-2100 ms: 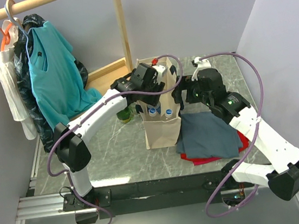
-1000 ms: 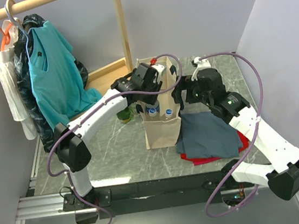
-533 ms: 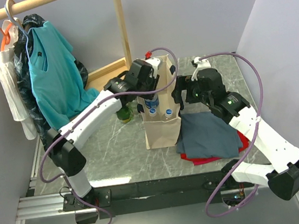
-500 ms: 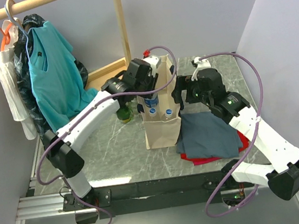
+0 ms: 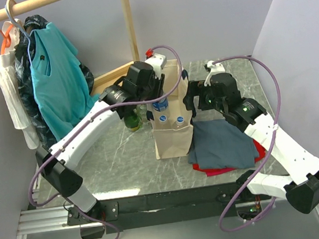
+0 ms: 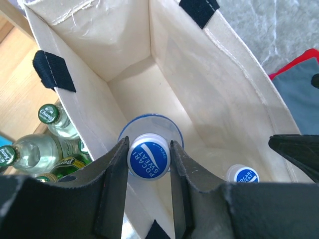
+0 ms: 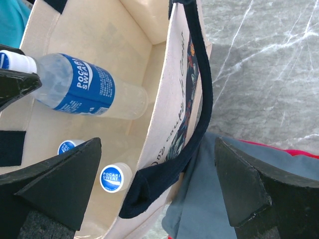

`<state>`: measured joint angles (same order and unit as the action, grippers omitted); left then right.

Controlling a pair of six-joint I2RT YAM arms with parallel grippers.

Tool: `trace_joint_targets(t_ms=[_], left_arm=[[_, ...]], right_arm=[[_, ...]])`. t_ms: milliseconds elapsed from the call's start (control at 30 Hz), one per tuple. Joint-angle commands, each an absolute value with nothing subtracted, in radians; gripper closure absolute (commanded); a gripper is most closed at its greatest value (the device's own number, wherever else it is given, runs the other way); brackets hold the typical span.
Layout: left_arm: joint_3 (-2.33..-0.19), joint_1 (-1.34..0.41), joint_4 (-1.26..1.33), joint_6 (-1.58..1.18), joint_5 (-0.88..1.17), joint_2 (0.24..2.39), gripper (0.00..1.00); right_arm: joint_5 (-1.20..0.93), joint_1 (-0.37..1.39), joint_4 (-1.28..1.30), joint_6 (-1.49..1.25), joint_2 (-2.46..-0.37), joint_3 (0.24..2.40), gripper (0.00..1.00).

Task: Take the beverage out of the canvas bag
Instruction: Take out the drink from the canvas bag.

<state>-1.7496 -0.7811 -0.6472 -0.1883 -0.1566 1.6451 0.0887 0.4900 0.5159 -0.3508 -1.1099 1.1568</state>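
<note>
The canvas bag stands upright mid-table with its mouth open; its inner wall and printed right side also show. My left gripper is shut on the blue cap of a clear Pocari Sweat bottle, the beverage. The bottle hangs raised in the bag's mouth near the left wall. Two more capped bottles stand on the bag's floor. My right gripper is open. It straddles the bag's right wall and navy handle without touching them.
Green glass bottles stand just left of the bag, on the table. A folded grey-blue cloth over something red lies right of the bag. A wooden rack with hanging clothes fills the back left.
My left arm has risen, lifting the gripped bottle up from among the others in the bag. The right arm has not moved.
</note>
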Motion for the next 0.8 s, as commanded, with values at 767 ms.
trace_joint_targets(t_ms=[767], left_arm=[[-1.664,-0.781,-0.256,-0.202,-0.206,1.437,0.99]], right_arm=[[0.078,0.483,0.474,-0.354,-1.101,1.174,0.0]])
